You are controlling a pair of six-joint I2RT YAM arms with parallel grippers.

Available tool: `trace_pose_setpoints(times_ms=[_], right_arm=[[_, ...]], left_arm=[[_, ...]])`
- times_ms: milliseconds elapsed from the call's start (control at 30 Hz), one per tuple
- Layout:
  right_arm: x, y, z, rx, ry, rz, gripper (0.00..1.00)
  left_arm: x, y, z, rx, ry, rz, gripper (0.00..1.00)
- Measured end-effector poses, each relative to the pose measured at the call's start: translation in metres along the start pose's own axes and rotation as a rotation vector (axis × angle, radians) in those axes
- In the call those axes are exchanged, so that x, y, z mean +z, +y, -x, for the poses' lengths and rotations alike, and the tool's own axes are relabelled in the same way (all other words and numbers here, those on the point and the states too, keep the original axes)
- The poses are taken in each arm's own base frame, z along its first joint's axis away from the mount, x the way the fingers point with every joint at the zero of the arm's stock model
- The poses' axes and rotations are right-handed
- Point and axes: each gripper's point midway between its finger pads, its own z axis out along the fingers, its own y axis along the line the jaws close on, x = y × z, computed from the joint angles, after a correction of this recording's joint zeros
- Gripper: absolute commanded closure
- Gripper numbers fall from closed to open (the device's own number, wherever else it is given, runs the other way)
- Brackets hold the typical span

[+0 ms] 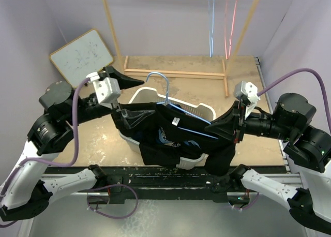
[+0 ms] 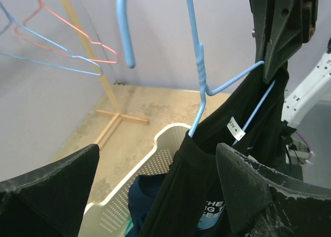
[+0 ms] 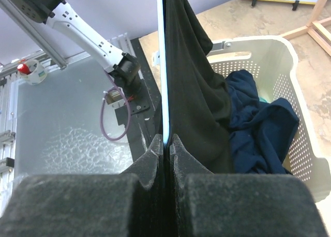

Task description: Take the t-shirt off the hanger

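Note:
A black t-shirt [image 1: 170,138] with a blue print hangs on a light blue wire hanger [image 1: 168,92] above the white basket [image 1: 138,94]. My right gripper [image 1: 211,127] is shut on the hanger's right end and the shirt cloth, holding them up; in the right wrist view the blue wire [image 3: 163,66] and the shirt [image 3: 191,82] run into the closed gripper [image 3: 164,143]. My left gripper [image 1: 135,98] is open at the shirt's left shoulder. In the left wrist view the shirt [image 2: 207,180] and hanger [image 2: 199,71] hang between its wide-apart fingers [image 2: 51,185], nearer the right one.
The perforated basket [image 3: 289,56] holds a navy garment [image 3: 258,128]. A wooden rack [image 1: 176,71] stands behind with blue and red hangers [image 2: 62,35] on it. A whiteboard [image 1: 81,55] leans at the back left. A tape roll [image 3: 31,71] sits on the near bench.

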Motion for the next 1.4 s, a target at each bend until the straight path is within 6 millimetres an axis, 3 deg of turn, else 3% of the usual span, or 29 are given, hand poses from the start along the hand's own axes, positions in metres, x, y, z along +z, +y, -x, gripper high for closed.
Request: trace_pose_setpoints(times_ms=[167,233,300,333,367,400,500,533,667,767,833,967,1100,1300,1333,1400], right_arm=[[0.002,0.001,-0.001,-0.002,0.006,0.013,1.00],[0.004,0.002,-0.001,0.002,0.011,0.024,1.00],[0.006,0.002,-0.001,0.003,0.015,0.033,1.00],[0.008,0.002,-0.001,0.004,0.017,0.040,1.00],[0.010,0.001,0.000,0.005,0.019,0.044,1.00],[0.012,0.000,0.000,0.006,0.020,0.044,1.00],[0.017,-0.009,0.000,0.018,0.027,0.009,1.00],[0.018,-0.012,0.000,0.021,0.028,-0.009,0.96],[0.021,-0.031,0.002,0.029,0.013,-0.112,0.46],[0.018,-0.055,0.006,0.030,-0.022,-0.250,0.32],[0.013,-0.066,0.007,0.032,-0.039,-0.318,0.29],[0.002,-0.080,0.009,0.031,-0.076,-0.420,0.28],[-0.006,-0.087,0.012,0.023,-0.108,-0.479,0.35],[0.001,-0.097,0.009,0.022,-0.113,-0.501,0.37],[0.004,-0.099,0.008,0.022,-0.109,-0.502,0.46],[0.007,-0.101,0.008,0.020,-0.106,-0.504,0.73]], left_arm=[[0.015,-0.008,-0.016,-0.019,0.021,-0.070,0.11],[0.021,-0.011,-0.024,-0.030,0.036,-0.102,0.23],[0.027,-0.014,-0.029,-0.039,0.043,-0.131,0.45],[0.031,-0.016,-0.032,-0.043,0.047,-0.148,0.61],[0.033,-0.017,-0.034,-0.051,0.052,-0.160,0.85],[0.036,-0.018,-0.037,-0.055,0.058,-0.171,0.99],[0.039,-0.019,-0.044,-0.049,0.075,-0.190,1.00],[0.039,-0.019,-0.047,-0.046,0.080,-0.186,1.00],[0.033,-0.006,-0.055,-0.041,0.103,-0.086,1.00],[0.024,0.010,-0.054,-0.027,0.104,0.023,1.00],[0.015,0.019,-0.047,-0.013,0.090,0.093,1.00],[-0.002,0.028,-0.031,0.014,0.054,0.173,1.00],[-0.013,0.032,-0.019,0.024,0.031,0.207,1.00],[-0.018,0.030,-0.018,0.021,0.035,0.210,1.00],[-0.018,0.030,-0.018,0.021,0.035,0.209,1.00],[-0.019,0.029,-0.018,0.019,0.035,0.207,1.00]])
